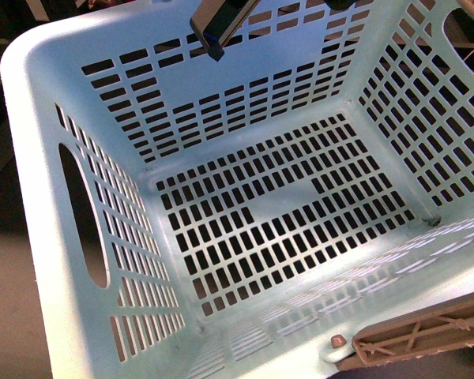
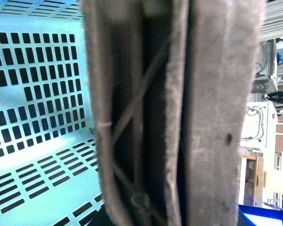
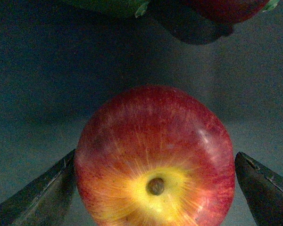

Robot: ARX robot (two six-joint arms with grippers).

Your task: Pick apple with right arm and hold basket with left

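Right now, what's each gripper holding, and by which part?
Right gripper flanks the apple across its sides; contact unclear. Left wrist view: basket handle close-up; grip unseen.

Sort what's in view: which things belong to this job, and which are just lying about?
Job: apple; right gripper, its fingers flanking the apple; basket; its brown handle.
Lying about: green lump beyond the apple; dark red fruit beside that lump.
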